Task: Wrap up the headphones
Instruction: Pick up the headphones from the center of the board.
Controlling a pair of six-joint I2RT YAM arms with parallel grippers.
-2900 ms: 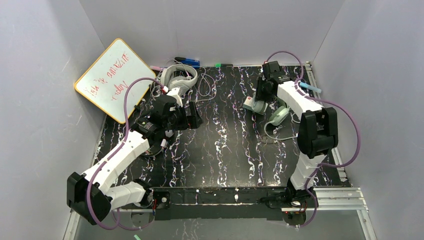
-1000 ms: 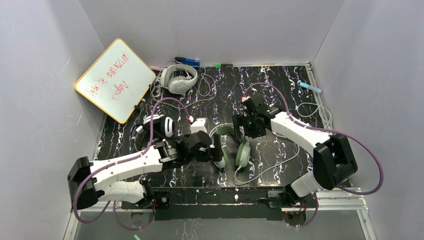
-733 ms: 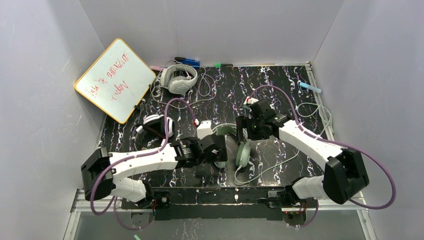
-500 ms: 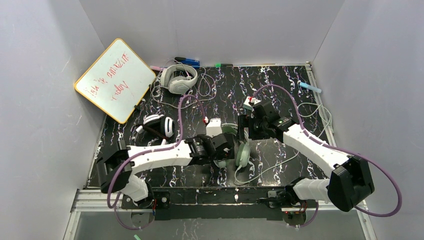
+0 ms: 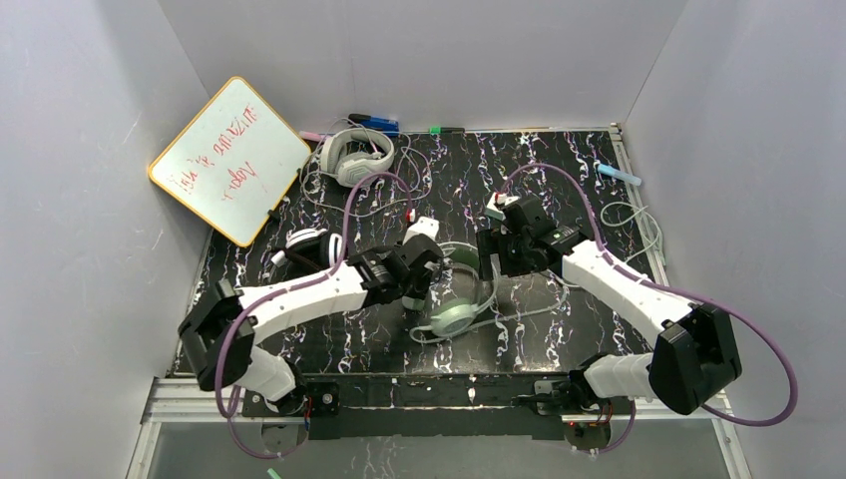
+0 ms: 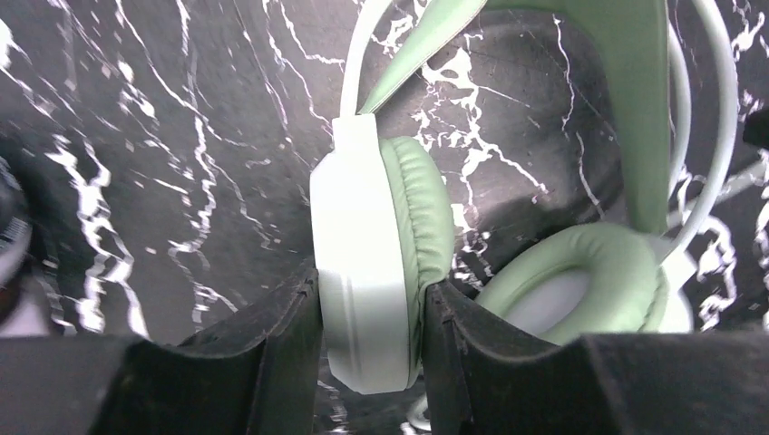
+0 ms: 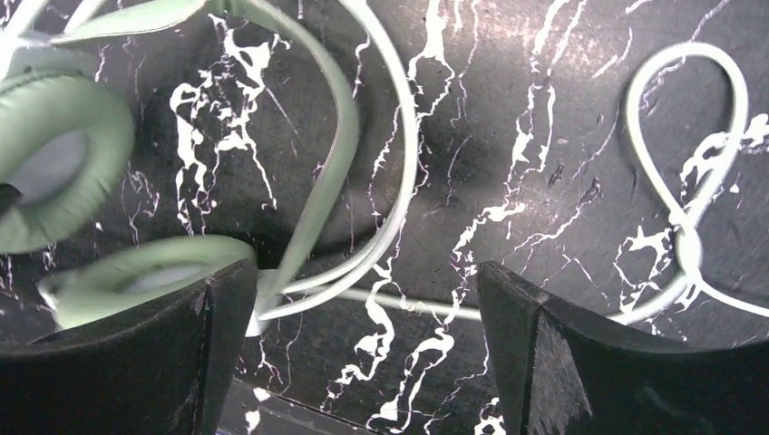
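Observation:
The mint-green headphones lie in the middle of the table, their pale cable trailing right. My left gripper is shut on one ear cup, both black fingers pressed against its white shell and green pad. The other ear cup rests on the table beside it. My right gripper hangs open at the headband's right side, with the band and the cable under its wide jaws. The black-and-white headphones sit at the left, the grey-white headphones at the back.
A whiteboard leans on the left wall. Markers lie along the back edge and a blue pen at the right edge. Loose pale cable loops lie at the right. Walls enclose the table.
My left gripper reached the mint-green headphones and closed on an ear cup; the headset has turned, one cup now flat. My right gripper has opened by the headband.

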